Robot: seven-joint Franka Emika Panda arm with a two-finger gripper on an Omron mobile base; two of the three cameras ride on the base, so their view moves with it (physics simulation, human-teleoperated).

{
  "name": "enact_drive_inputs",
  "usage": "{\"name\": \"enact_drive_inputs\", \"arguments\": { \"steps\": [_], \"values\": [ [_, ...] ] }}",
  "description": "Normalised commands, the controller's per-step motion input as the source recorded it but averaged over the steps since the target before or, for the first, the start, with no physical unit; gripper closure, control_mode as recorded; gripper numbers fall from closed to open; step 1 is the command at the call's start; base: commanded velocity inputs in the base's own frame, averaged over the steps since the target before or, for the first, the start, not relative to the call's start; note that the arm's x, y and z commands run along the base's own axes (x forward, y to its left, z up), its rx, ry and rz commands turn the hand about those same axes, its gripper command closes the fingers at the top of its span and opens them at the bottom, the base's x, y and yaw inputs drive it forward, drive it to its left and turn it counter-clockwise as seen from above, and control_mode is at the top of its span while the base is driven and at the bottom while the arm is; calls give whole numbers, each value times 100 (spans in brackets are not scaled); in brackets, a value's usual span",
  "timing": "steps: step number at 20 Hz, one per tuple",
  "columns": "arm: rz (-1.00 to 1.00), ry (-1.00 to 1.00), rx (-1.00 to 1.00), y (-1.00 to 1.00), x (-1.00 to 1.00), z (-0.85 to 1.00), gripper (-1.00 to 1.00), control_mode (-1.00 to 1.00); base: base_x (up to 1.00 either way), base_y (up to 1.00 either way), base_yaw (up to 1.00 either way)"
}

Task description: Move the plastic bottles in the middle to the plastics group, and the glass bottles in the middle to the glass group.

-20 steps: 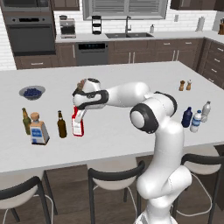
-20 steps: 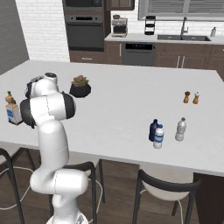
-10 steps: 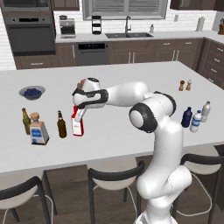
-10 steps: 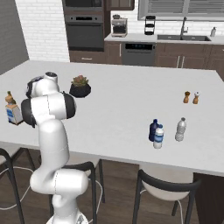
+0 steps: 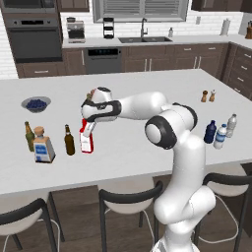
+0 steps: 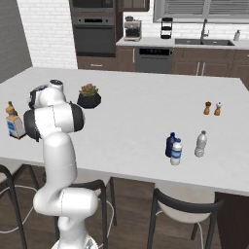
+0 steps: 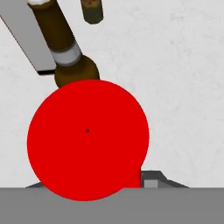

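Now the pincer sits at the top of the red bottle, clamped on its neck just under the red cap, which bulks large in the hand view. That bottle stands upright on the white tabletop, just beside the brown beer bottle. Further left stand the olive-green bottle and the square clear bottle with its tan stopper. Well apart, near the right edge, the small water bottle stands by the dark blue bottle and the greyish clear bottle.
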Motion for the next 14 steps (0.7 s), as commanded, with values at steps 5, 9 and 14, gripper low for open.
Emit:
{"name": "enact_drive_inputs", "arguments": {
  "steps": [5, 9, 14],
  "values": [
    [0, 0, 0, 0, 0, 0, -100, -100, 0, 0, 0],
    [0, 0, 0, 0, 0, 0, -100, -100, 0, 0, 0],
    [0, 0, 0, 0, 0, 0, -100, -100, 0, 0, 0]
  ]
}}
